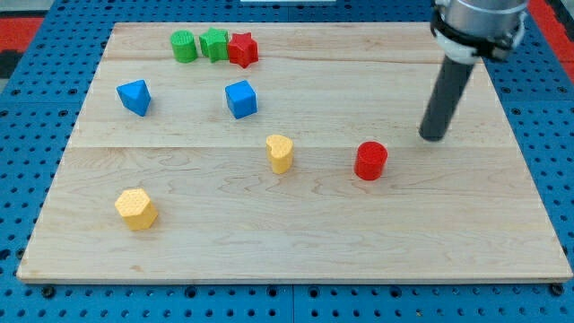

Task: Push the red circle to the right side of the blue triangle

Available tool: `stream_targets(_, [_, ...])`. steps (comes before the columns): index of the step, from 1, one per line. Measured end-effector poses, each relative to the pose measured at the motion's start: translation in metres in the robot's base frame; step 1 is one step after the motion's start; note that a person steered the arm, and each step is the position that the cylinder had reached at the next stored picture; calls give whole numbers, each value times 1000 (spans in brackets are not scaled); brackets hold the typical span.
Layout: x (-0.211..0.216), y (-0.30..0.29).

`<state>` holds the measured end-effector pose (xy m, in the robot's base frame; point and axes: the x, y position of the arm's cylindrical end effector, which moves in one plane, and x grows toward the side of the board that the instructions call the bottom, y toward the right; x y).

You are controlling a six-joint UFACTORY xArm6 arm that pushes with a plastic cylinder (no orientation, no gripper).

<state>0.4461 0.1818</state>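
From the one camera view, the red circle [369, 161] sits on the wooden board [296, 242] a little right of centre, well apart from the blue triangle [134, 97] over at the view's left. The rod's tip [434, 137] is down near the board, just up and to the right of the red circle, not touching it as far as I can tell. There are no jaws on this arm, only the plain rod, so nothing is held.

I'd judge the push has not yet begun. The next move looks like a long shove leftward. A yellow heart-like block [280, 153] and a blue cube [240, 99] lie near that path, so the line needs care
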Motion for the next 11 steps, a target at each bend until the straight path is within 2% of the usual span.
stream_targets(1, [37,-46])
stream_targets(3, [65,-115])
stream_targets(5, [29,-117])
stream_targets(6, [29,-76])
stream_targets(7, [6,-89])
stream_targets(8, [-17,-148])
stream_targets(10, [-83,-186])
stream_targets(11, [-101,-196])
